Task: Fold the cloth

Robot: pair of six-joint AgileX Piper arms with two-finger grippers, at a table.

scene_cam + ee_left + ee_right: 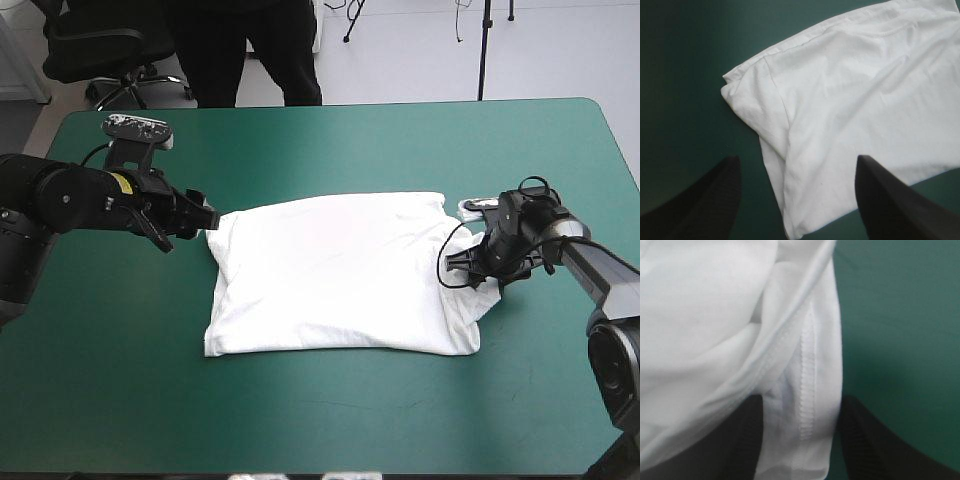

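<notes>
Overhead and wrist views of the fold. The white T-shirt [340,275] lies flat, as a rough rectangle, at the middle of the teal-green cover [330,410]. The left gripper [205,220] stands at the garment's far left corner. In its own wrist view the left gripper [796,165] is spread wide, its black fingers [715,200] apart, with that corner (a doubled layer) lying between and ahead of them, not clamped. The right gripper [468,272] is at the T-shirt's right edge. Seen close, the right gripper [800,410] is still open, closing around a fold bearing a stitched hem [806,385].
</notes>
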